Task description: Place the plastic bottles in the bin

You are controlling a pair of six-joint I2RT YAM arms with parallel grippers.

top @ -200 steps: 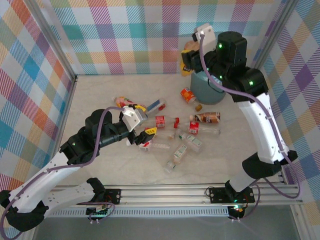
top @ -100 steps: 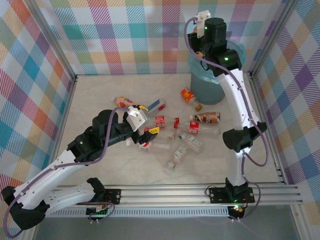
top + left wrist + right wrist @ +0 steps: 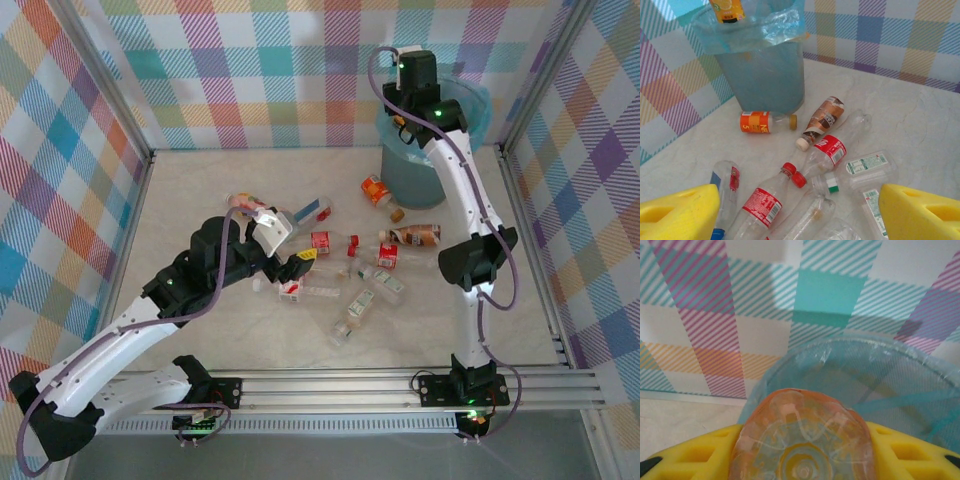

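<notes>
Bottle (image 3: 802,437), orange, clenched in the right gripper (image 3: 802,462), has swung from beside the bin (image 3: 410,178) to above its mouth; left gripper (image 3: 800,212) hovers, jaws released, over scattered bottles (image 3: 822,155).

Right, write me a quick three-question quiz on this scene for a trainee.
1. True or false: the right gripper is empty.
2. Which label has the lying bottle nearest the foot of the bin? A orange, B green-white, C pink.
3. Is the left gripper open or shut?
Key: 1 false, it grips an orange-tinted bottle; 2 A; 3 open.
</notes>
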